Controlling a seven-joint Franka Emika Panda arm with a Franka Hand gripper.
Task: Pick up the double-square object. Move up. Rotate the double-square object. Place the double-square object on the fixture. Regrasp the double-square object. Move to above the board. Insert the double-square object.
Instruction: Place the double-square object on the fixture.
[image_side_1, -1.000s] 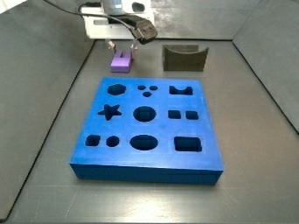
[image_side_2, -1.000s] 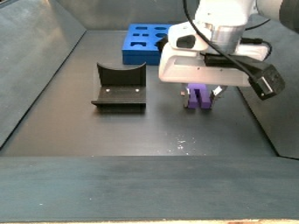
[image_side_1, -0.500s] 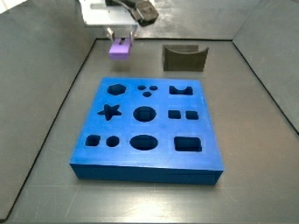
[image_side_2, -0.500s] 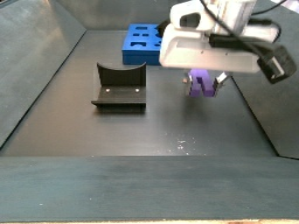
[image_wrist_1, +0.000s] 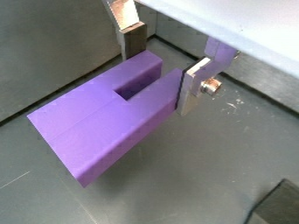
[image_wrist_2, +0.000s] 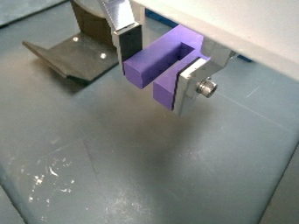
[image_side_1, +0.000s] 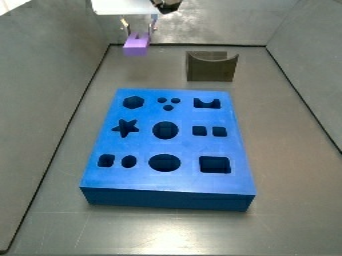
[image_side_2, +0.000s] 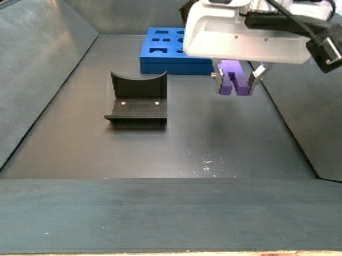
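The gripper (image_wrist_2: 162, 63) is clamped on the double-square object (image_wrist_2: 167, 58), one silver finger plate against each of two opposite side faces. In both wrist views the dark pad of one finger (image_wrist_1: 132, 41) bears on the far side of the block, and the plate with the round screw head (image_wrist_1: 201, 86) bears on the near side. The block is carried clear of the floor: in a side view the gripper (image_side_2: 238, 72) holds the double-square object (image_side_2: 235, 79) in the air, with dark floor visible beneath it.

The block is a lilac prism with a slot cut right through it, open at one end. In a wrist view its long axis runs away from the fingers, with most of its length projecting beyond them as a free end (image_wrist_1: 87, 131). The slotted face is turned toward the camera. In a side view the piece (image_side_1: 135, 42) hangs just below the white gripper body, near the back wall of the enclosure; its orientation there is too small to judge.

The fixture (image_side_2: 135, 100) stands on the floor, well apart from the held block, and carries nothing. A wrist view shows the fixture (image_wrist_2: 73, 55) beside the gripper at a lower level.

The board (image_side_1: 167, 146) lies flat on the floor with all cut-outs unoccupied. Its far edge is near the fixture (image_side_1: 210, 66).
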